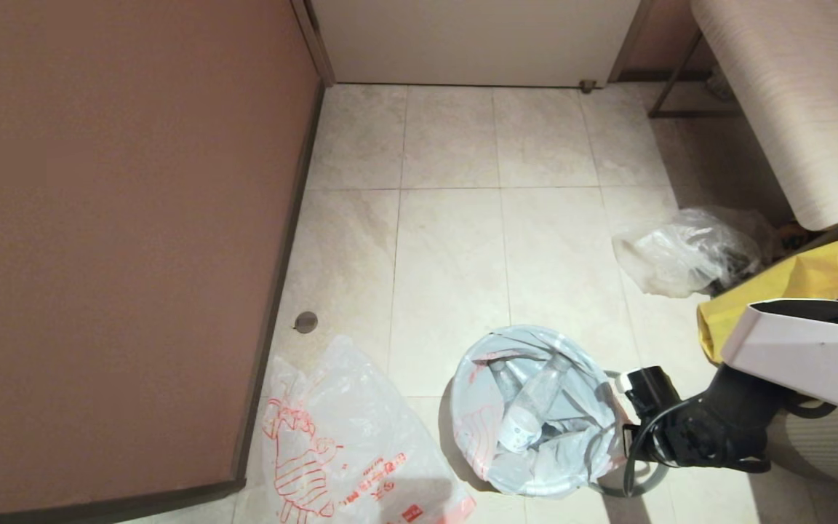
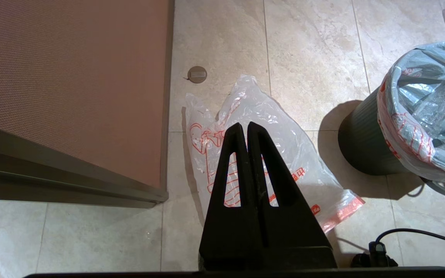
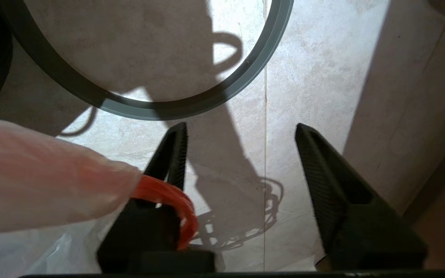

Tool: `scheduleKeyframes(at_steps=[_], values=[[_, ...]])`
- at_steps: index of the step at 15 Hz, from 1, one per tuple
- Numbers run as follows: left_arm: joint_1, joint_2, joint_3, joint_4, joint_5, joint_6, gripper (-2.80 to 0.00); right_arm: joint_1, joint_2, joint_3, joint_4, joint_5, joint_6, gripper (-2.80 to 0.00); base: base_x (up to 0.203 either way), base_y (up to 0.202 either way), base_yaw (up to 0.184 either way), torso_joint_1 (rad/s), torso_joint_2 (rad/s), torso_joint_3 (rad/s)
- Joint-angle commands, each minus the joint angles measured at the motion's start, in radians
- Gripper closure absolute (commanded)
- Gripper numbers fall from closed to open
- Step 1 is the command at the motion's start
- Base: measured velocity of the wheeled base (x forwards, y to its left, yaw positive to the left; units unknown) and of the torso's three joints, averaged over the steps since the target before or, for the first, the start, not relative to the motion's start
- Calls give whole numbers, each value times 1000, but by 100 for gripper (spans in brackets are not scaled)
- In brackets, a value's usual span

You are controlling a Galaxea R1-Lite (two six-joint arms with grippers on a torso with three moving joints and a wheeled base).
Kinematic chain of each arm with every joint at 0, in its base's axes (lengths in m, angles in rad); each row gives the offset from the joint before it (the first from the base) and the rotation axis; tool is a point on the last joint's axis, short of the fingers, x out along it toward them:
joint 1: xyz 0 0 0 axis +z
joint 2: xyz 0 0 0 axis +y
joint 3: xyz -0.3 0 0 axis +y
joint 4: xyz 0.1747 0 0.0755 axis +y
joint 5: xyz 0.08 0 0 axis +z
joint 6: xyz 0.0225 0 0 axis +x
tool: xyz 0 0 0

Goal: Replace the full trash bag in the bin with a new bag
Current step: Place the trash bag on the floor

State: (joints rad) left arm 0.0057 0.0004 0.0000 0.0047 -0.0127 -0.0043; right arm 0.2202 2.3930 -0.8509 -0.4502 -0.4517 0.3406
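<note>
The black bin (image 1: 477, 466) stands on the floor tiles, lined with the full trash bag (image 1: 572, 364), which holds clear plastic bottles (image 1: 528, 407). Its grey ring rim (image 1: 641, 484) lies on the floor by the bin's right side. The new bag (image 1: 346, 451) lies flat to the left of the bin. My right arm (image 1: 688, 429) reaches down at the bin's right side. The right gripper (image 3: 241, 131) is open above the floor near the ring rim (image 3: 245, 77), and the full bag's orange-red hem (image 3: 168, 197) is hooked over one finger. My left gripper (image 2: 244, 125) hangs shut and empty above the new bag (image 2: 303, 162).
A brown panel wall (image 1: 121, 240) runs along the left. A crumpled clear bag (image 1: 688, 251) and a yellow tote (image 1: 790, 291) lie at the right under a light wooden table (image 1: 790, 109). A round floor plug (image 1: 305, 322) sits near the wall.
</note>
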Motion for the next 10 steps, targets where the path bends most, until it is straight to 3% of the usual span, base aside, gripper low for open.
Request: scheduleKeyframes(at_steps=[1,10], values=[[0,0,0,0,0,0,0,1,-2,3,-3,-2,3,0,0,0,0,0,0,0],[0,0,0,0,0,0,0,24,-216,155,11,61,9,0,0,0,0,0,0,0]])
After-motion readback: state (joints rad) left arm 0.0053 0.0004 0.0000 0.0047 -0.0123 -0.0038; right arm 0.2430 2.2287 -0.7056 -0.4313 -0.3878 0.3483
